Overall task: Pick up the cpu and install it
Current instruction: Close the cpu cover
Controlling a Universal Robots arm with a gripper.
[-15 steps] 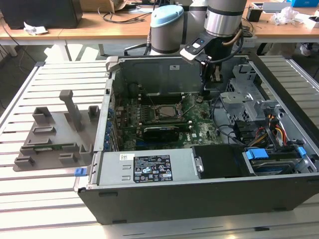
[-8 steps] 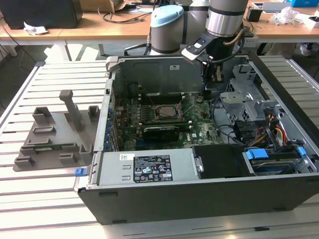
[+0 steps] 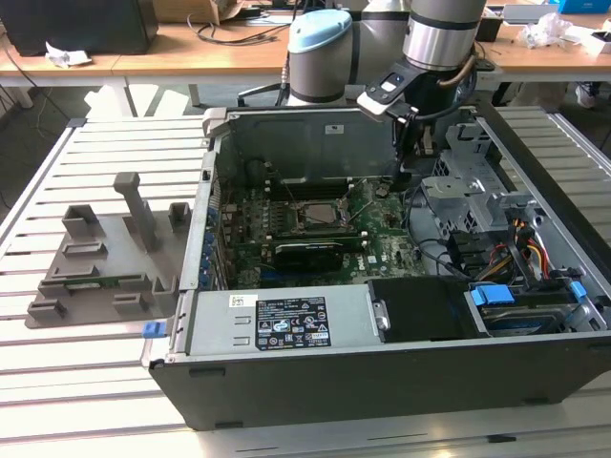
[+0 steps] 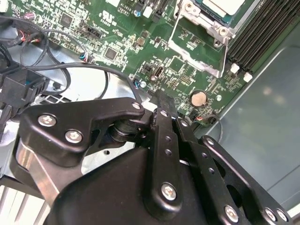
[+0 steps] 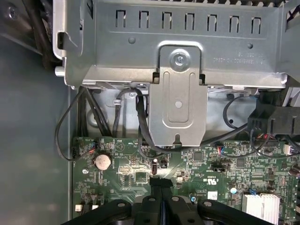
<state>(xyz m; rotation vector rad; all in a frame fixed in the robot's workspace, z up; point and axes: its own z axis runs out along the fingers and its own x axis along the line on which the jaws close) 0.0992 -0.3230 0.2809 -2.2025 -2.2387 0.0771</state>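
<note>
Slatted metal workbench (image 3: 86, 382) has the open PC case (image 3: 382, 382) sitting on it, grey parts holder (image 3: 105, 258) toward the exterior view's left.

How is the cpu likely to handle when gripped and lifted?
Probably stiff: the cpu looks like a flat plate with a metal top and a thin green edge. It is likely slippery and awkward to grasp, since its smooth top lies low inside the socket frame. The thin edge may be fragile.
</note>
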